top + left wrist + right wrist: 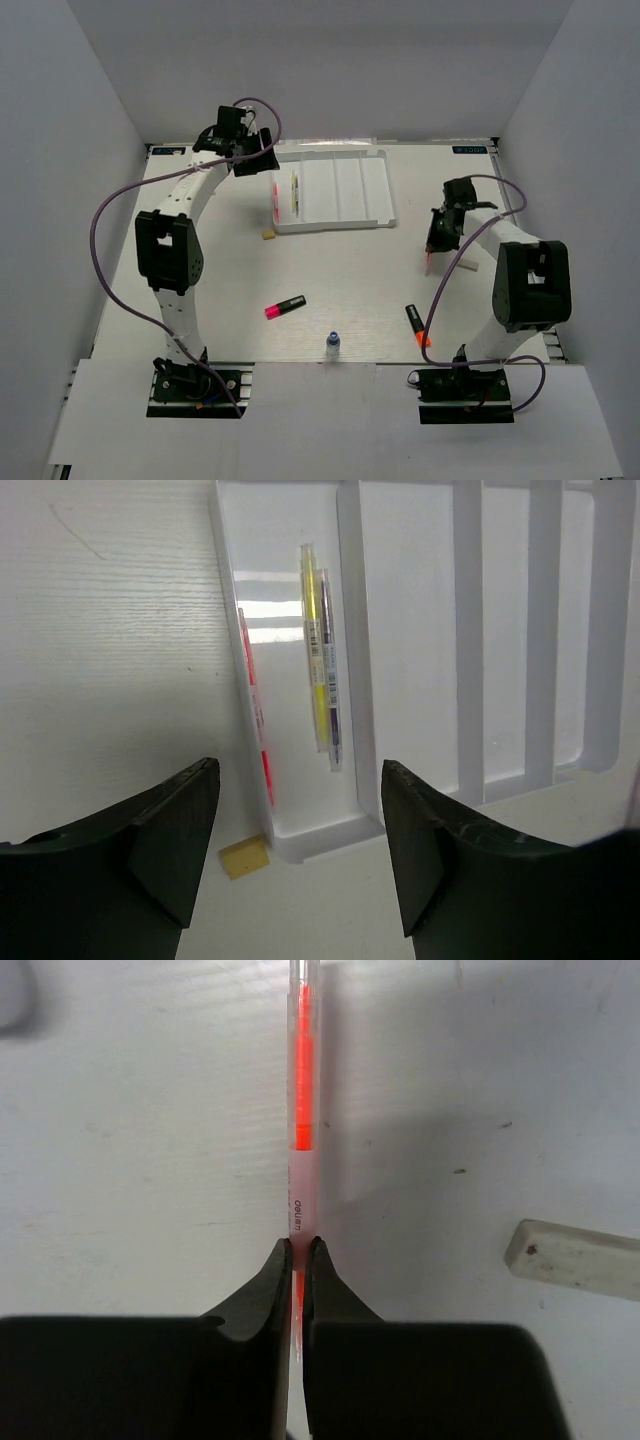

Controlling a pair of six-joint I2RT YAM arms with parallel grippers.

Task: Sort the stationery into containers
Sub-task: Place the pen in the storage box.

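- Stationery lies spread over the table (350, 270), only part of it sorted. Three pens are in the tray and the other pieces are outside it.
- The tray (350, 190) sits at the far middle of the table. Only its leftmost compartment is filled; the others show bare.
- The left pincer (300, 770) hangs above the tray's left end, jaws wide apart and holding nothing. Because it sits over the pen compartment, the two arms could clash there if the right one brings its pen across.
- The right pincer (300, 1245) is pinched tight on the orange pen (300, 1110), well to the right of the tray.
- It grips the pen near its middle, with both ends sticking out. So held, the pen could pivot or slip in the lift, or catch on the tray's rim.
- The yellow pen (312, 650), grey pen (328, 670) and pink pen (255, 710) lie lengthwise in the left compartment.
- The pink highlighter (285, 306) and orange highlighter (417, 325) lie on the near table.
- The bottle (332, 345) stands near the front edge, where a passing arm could knock it off.
- One eraser (575, 1258) lies just beside the held pen and could be swept aside. The other eraser (243, 858) sits at the tray's corner.
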